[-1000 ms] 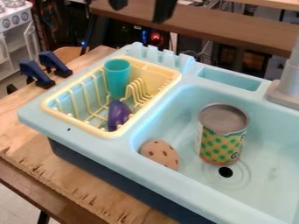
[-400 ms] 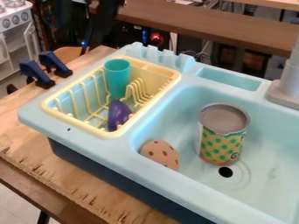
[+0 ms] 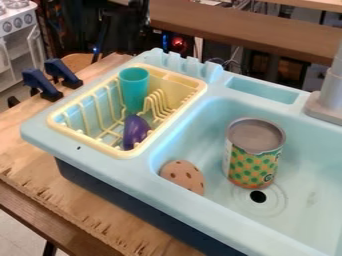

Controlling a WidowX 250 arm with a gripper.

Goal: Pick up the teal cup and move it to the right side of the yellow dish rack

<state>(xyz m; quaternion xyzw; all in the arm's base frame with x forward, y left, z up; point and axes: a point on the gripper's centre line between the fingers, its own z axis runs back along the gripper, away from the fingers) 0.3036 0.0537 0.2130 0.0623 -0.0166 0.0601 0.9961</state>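
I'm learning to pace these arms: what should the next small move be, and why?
Probably ease the black arm toward the teal cup, well above its rim, without lowering yet. The arm is beyond the yellow rack, clear of the things in it. The cup stands in the rack with its open top up, and a purple toy lies close by its base.

Below the dark pincer (image 3: pixel 127 22), we see soft, bright light across the sink (image 3: pixel 127 172), with pale glare along its basin wall (image 3: pixel 184 125). Around the pincer, we see dimness and, farther right, a glowing red light (image 3: pixel 178 42).
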